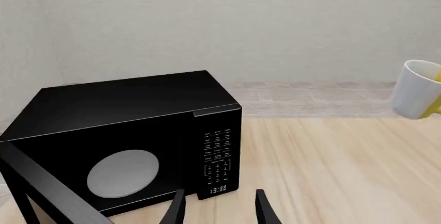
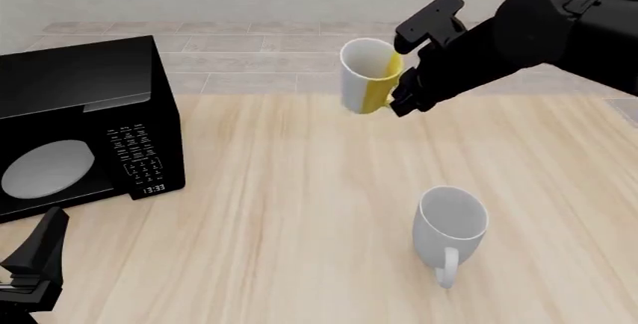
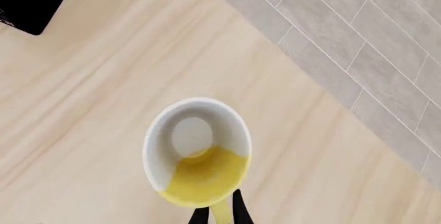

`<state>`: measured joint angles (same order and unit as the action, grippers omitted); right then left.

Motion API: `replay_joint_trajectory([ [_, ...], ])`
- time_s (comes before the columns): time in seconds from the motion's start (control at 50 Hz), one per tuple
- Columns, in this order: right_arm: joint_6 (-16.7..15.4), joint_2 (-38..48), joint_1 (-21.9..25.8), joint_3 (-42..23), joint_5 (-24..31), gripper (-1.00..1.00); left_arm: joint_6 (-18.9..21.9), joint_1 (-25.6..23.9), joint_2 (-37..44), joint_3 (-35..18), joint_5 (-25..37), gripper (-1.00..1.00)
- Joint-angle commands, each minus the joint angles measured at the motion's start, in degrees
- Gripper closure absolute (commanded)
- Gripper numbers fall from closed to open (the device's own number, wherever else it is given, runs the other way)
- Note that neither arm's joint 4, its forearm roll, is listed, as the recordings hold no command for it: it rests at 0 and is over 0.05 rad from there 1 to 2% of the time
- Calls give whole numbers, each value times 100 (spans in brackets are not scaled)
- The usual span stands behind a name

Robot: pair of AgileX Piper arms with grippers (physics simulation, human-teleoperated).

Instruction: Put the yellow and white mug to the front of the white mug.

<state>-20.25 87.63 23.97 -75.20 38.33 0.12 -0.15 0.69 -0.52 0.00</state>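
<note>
The yellow and white mug (image 2: 364, 78) hangs in the air above the table's far side, held by its yellow handle in my right gripper (image 2: 399, 91), which is shut on it. The right wrist view looks down into the mug (image 3: 196, 149), with the gripper (image 3: 220, 214) pinching the handle. The same mug (image 1: 416, 96) shows at the edge of the left wrist view. The white mug (image 2: 450, 223) stands upright on the table, nearer to me, its handle pointing toward me. My left gripper (image 2: 35, 260) is low at the near left, open and holding nothing (image 1: 219, 208).
A black microwave (image 2: 80, 130) stands at the left of the table, right ahead of the left gripper's fingers (image 1: 124, 136). The wooden table (image 2: 279, 212) ends at a tiled floor and grey wall behind.
</note>
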Motion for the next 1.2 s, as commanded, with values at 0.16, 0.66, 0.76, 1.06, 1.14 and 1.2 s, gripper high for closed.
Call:
replay_joint_trajectory([
  [0.16,87,-699,-537,590,33,100,1,14,-1,8,-8,-100],
  [0.66,156,-1344,-1016,1163,66,100,3,14,-2,7,-8,-100],
  [0.76,162,-1375,-1103,1207,63,100,2,14,-1,7,-8,-100],
  [1.06,231,-1269,-1328,1256,-61,100,1,15,0,8,-8,-100],
  [1.14,244,-1185,-1341,1274,-133,100,2,14,-2,7,-8,-100],
  [1.2,252,-1129,-1375,1269,-178,100,2,13,1,8,-9,-100],
])
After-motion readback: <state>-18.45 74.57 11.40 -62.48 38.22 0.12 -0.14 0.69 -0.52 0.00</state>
